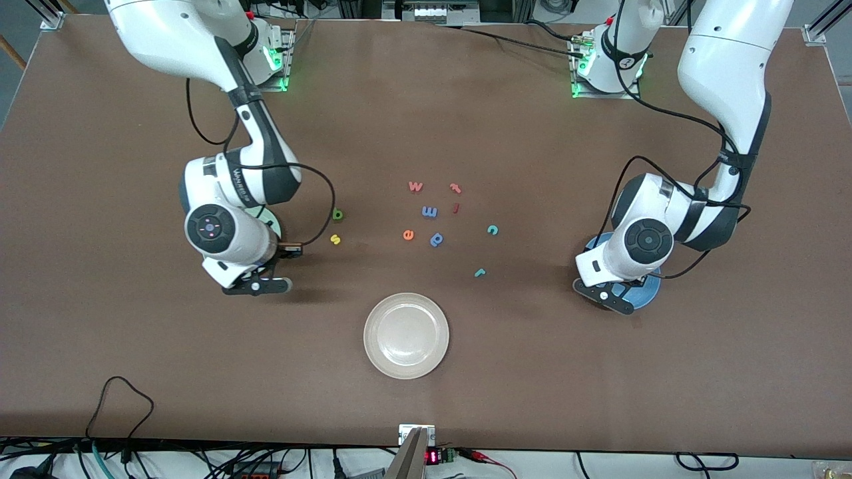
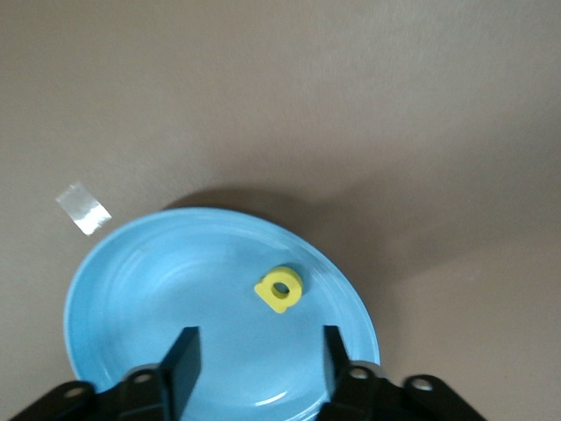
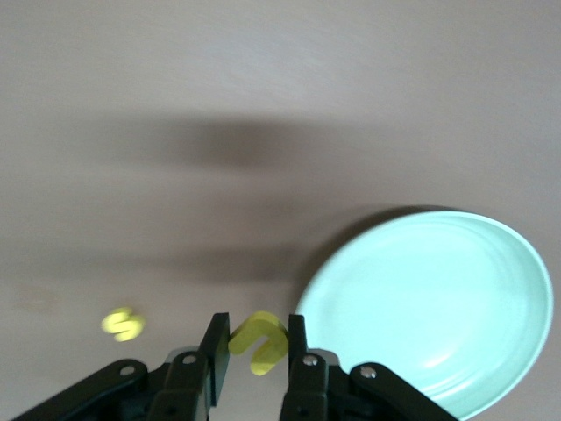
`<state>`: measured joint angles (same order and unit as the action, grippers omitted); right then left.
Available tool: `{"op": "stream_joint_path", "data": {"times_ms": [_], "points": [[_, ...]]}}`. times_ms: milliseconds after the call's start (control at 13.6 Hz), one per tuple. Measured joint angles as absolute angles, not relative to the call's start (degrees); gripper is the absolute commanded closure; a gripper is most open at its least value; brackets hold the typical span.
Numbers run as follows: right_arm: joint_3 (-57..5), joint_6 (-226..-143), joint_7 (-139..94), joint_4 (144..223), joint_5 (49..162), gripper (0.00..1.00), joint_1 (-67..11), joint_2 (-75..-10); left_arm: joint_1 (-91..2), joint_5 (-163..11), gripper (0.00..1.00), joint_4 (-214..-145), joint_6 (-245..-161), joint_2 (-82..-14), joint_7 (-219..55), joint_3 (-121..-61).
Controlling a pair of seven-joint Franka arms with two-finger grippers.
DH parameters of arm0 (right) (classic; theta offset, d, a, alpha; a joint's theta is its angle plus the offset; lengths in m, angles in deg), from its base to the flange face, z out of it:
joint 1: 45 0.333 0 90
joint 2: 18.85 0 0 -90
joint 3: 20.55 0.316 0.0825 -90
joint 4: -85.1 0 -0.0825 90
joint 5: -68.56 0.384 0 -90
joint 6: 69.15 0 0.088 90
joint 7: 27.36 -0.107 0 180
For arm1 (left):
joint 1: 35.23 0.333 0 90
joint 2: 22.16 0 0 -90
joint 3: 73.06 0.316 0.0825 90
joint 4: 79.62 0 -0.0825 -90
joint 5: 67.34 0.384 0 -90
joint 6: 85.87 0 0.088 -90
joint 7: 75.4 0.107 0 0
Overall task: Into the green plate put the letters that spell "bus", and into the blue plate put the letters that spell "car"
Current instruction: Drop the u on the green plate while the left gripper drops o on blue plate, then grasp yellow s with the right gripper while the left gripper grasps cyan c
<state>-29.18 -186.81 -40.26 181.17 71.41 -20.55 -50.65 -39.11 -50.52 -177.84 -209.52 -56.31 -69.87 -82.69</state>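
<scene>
My left gripper (image 2: 258, 360) hangs open over the blue plate (image 2: 158, 289), with nothing between its fingers. The yellow "a" (image 2: 280, 290) lies in that plate. My right gripper (image 3: 254, 351) is shut on the yellow "u" (image 3: 259, 342), above the table right at the rim of the green plate (image 3: 438, 307). In the front view the right arm covers most of the green plate (image 1: 271, 225). On the table lie the green "b" (image 1: 338, 214), the yellow "s" (image 1: 335, 239), the teal "c" (image 1: 492, 230) and the teal "r" (image 1: 479, 272).
A white plate (image 1: 406, 336) stands nearer the front camera, midway along the table. Spare letters sit between the arms: a pink-red "w" (image 1: 415, 186), a blue "m" (image 1: 429, 211), an orange "e" (image 1: 408, 234) and a blue "p" (image 1: 436, 239). A bit of tape (image 2: 83, 208) lies beside the blue plate.
</scene>
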Motion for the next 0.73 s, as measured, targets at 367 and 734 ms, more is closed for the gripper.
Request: {"op": "stream_joint_path", "data": {"times_ms": [367,734], "points": [[-31.57,-199.39,-37.87,193.93,71.12,1.0,-20.76,-48.9,-39.32,-56.88,0.0,-176.95,-205.73,-55.1,-71.91,-86.73],[-31.88,-201.21,-36.89,196.74,71.05,0.58,-22.71,-48.12,-47.32,-61.5,0.0,-173.99,-208.6,-58.61,-81.58,-87.75]]}}
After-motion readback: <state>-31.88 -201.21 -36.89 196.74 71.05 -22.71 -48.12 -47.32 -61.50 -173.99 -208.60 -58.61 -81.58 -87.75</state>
